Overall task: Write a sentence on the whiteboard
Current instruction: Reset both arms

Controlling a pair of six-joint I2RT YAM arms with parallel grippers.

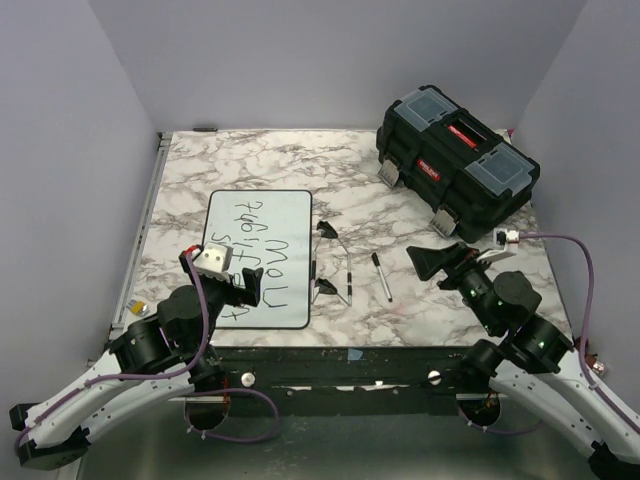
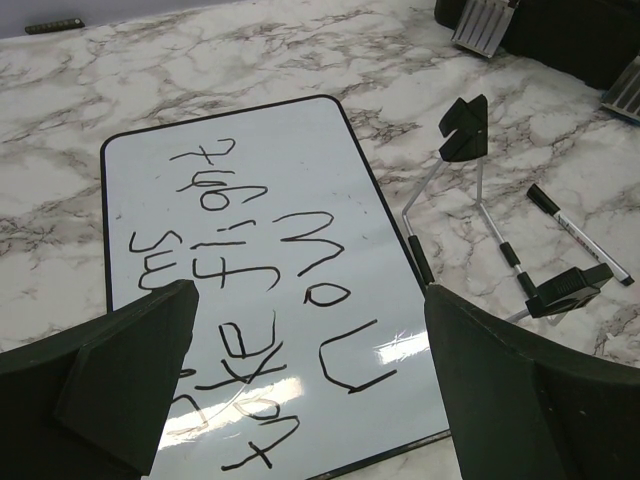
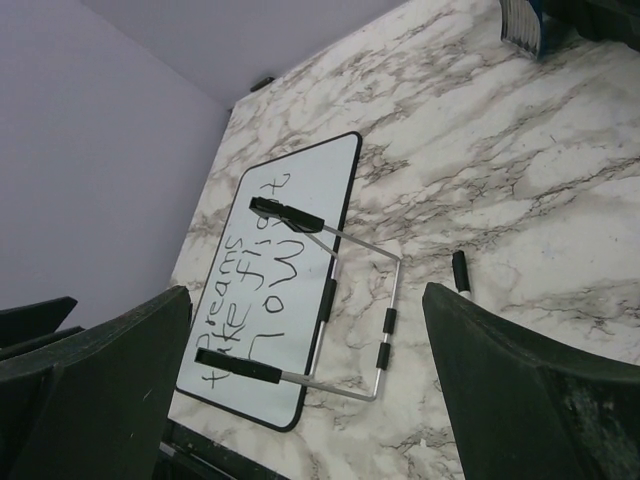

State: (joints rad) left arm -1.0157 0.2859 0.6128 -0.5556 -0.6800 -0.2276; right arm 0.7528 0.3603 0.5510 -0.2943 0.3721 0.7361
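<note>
The whiteboard lies flat on the left-centre of the marble table. Its long axis runs from the near edge toward the far wall, leaning slightly, and one short end faces the arm bases. The sentence is written along that long axis in thin black marker, "Dreams" in one line and "take flight" in the next. The lines start at the near end and run away from the robot, with the tops of the letters toward the left, so they read upright from the right side. On the board's right half sit a few larger letters, which I cannot read with confidence.

The left gripper hangs over the board's near end – jaws spread wide, nothing between them.

Just beside the board's right edge lies a wire stand with black feet. To its right is a black-capped marker, lying on the table roughly parallel to the board.

Farther right, the right gripper is above bare marble – also fully apart and empty. A black toolbox stands in the far right corner, well apart from the board.
</note>
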